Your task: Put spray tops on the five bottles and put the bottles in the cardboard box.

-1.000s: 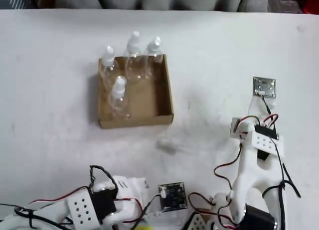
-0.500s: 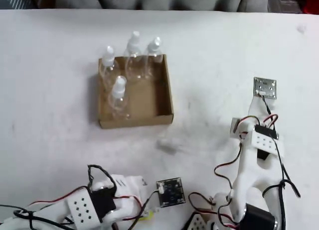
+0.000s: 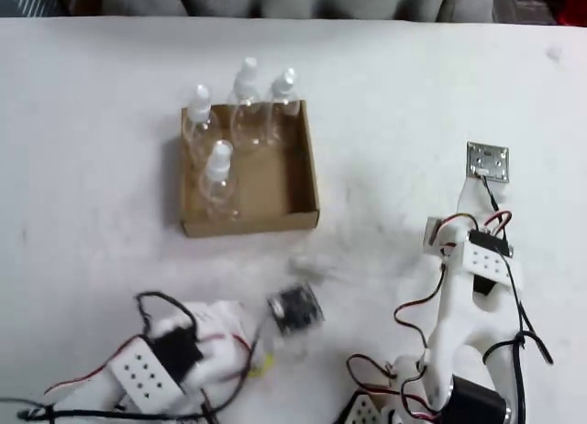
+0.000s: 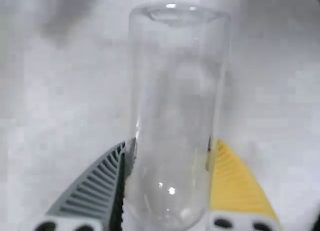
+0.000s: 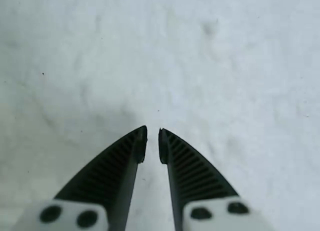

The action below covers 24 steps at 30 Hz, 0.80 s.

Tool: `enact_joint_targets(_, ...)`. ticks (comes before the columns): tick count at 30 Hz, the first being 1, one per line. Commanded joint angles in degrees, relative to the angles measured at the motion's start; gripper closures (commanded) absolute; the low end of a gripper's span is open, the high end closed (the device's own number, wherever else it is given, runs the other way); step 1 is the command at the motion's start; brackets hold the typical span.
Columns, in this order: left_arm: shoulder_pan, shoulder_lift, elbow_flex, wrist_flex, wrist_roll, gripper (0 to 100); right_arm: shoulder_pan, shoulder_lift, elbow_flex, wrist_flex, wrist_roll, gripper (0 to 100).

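Observation:
A clear plastic bottle (image 4: 176, 91) lies lengthwise between the grey and yellow fingers of my left gripper (image 4: 171, 146), which is shut on it. Its closed round end points away from the camera, and its neck is hidden. In the high view the left arm (image 3: 160, 360) is at the near left of the table, in front of the cardboard box (image 3: 292, 167). Several clear bottles with white spray tops (image 3: 218, 172) stand in that box. My right gripper (image 5: 152, 141) hangs shut over bare white table with nothing in it, and the right arm (image 3: 470, 268) is at the near right.
A small pale blurred object (image 3: 307, 268) lies on the white tablecloth (image 3: 413, 84) just in front of the box; I cannot tell what it is. Loose red and black cables (image 3: 408, 314) trail by the right arm's base.
The left arm has swung away from the table's near edge towards the box, its wrist moving up and left in the high view. The right arm and the boxed bottles have not moved.

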Motion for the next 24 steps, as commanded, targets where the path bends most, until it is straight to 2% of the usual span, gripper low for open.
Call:
enact_joint_targets(1,-17.4,-0.9,-8.2,3.7,0.5,97,0.5,-0.2,-2.6,0.6,-0.2,98.1)
enact_joint_targets(8,-40.7,-1.0,-8.5,5.7,0.1,97,0.2,-0.1,-2.5,0.6,-0.2,98.1)
enact_joint_targets(14,-51.2,-1.0,-8.3,6.4,0.1,97,0.1,-0.1,-2.5,0.6,-0.1,98.1)
enact_joint_targets(17,-56.0,-1.0,-7.6,7.1,-3.3,97,0.1,-0.1,-2.5,0.6,-0.1,98.1)
enact_joint_targets(21,-67.0,-1.0,-5.5,4.6,-4.3,97,0.1,-0.1,-2.5,0.6,-0.1,98.1)
enact_joint_targets(24,-76.8,-1.0,-2.4,-2.3,-4.1,97,0.1,-0.1,-2.5,0.6,-0.1,98.1)
